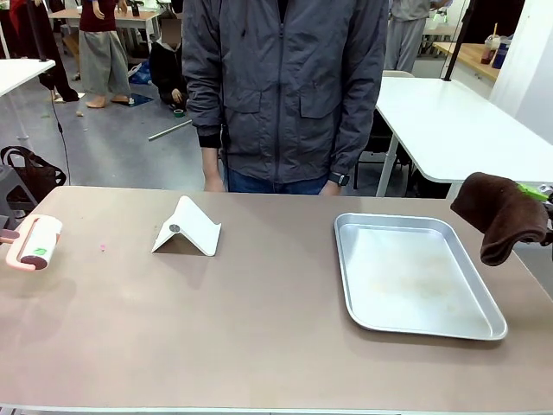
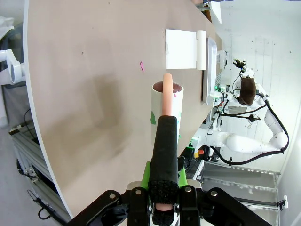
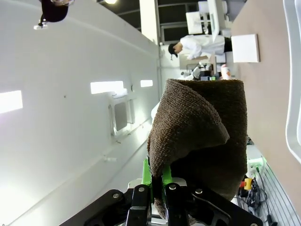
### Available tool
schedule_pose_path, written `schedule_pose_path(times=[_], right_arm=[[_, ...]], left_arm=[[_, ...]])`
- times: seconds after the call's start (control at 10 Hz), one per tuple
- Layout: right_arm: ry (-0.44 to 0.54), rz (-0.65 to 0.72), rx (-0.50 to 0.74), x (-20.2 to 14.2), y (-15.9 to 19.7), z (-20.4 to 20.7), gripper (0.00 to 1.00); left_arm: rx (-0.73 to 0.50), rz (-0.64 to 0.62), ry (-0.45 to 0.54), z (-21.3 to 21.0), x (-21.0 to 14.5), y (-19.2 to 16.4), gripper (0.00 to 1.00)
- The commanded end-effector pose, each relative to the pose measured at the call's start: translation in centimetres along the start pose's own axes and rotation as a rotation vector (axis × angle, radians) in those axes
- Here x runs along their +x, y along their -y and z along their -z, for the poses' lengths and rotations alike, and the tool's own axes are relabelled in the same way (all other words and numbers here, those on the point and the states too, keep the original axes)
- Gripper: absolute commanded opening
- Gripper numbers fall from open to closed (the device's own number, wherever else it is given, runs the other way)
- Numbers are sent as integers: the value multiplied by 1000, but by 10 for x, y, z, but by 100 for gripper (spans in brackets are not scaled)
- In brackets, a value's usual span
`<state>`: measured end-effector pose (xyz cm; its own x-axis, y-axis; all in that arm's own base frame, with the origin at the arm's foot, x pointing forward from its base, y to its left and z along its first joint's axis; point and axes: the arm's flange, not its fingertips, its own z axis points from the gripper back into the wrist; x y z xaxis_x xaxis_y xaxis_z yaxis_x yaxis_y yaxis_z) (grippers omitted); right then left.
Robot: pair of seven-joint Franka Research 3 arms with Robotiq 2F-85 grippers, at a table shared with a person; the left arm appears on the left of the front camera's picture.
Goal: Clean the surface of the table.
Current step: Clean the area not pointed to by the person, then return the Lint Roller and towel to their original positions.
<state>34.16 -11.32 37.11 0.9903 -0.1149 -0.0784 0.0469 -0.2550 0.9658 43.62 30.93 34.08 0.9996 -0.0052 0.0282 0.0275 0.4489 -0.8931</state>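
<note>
Fingers on your left arm (image 2: 163,188) are clamped on the pink handle of a lint roller (image 1: 34,242), held at the desk's left edge; fingers on your right arm (image 3: 160,188) are pinched shut on a dark brown cloth (image 1: 501,212), which hangs off the right edge beside the silver tray (image 1: 415,275). You see the desk (image 1: 259,328) spread wide across the middle, with a white folded stand (image 1: 187,228) on it and a small pink speck (image 1: 103,248) near the roller. Neither tool touches the top, so by my judgement cleaning hasn't begun: you have the speck to lift and the surface to wipe.
</note>
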Motion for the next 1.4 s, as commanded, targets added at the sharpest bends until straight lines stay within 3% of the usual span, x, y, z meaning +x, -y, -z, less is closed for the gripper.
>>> schedule_pose_path(times=[0.0, 1.0, 1.1, 1.3], right_arm=[[-12, -1, 16, -1, -3, 2, 9], [0, 0, 0, 0, 0, 0, 9], [55, -39, -54, 4, 1, 12, 9], [28, -101, -85, 11, 4, 44, 9]], left_arm=[[-2, 7, 2, 0, -1, 2, 22], [0, 0, 0, 0, 0, 0, 22], [19, 41, -20, 6, -1, 9, 22], [98, 81, -3, 21, 10, 32, 22]])
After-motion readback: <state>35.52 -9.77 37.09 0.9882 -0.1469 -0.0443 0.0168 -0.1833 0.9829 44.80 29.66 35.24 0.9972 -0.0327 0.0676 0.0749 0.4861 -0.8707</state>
